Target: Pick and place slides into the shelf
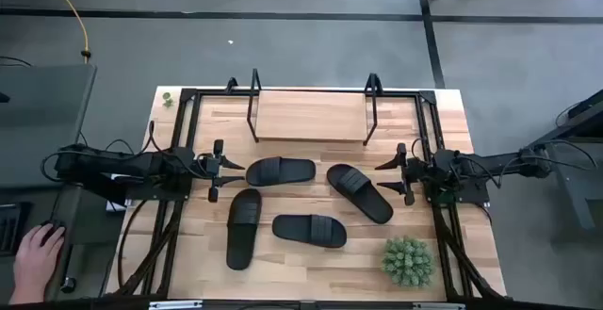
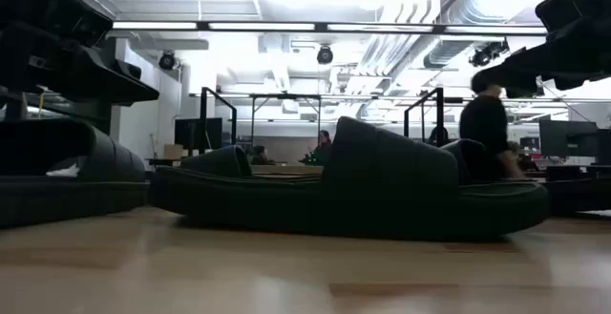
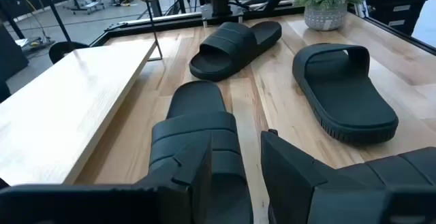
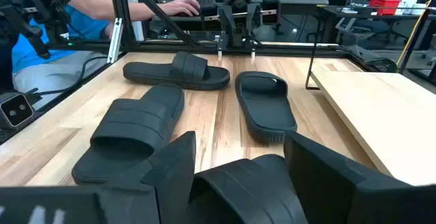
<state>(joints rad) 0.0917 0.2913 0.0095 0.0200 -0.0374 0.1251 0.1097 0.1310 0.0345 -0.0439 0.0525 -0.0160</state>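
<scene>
Table (image 1: 443, 122): light wood; you've got no readable brand or writing anywhere.
Shelf (image 1: 311, 117): far edge of table, board bare.
Slides: all 4 on table in front of shelf – one (image 1: 281, 171) nearest shelf, one (image 1: 359, 193) to its right, one (image 1: 243, 227) & one (image 1: 309, 230) nearer front.
Plant (image 1: 408, 260): well right-front of shelf.
L gripper (image 1: 224, 171): just left of slide nearest shelf, fingers apart, holding nothing.
R gripper (image 1: 391, 176): by right slide, fingers apart, holding nothing.

The wooden table (image 1: 443, 126) carries four slides (image 1: 280, 171), the shelf (image 1: 311, 117) and a potted plant (image 1: 407, 259).
</scene>
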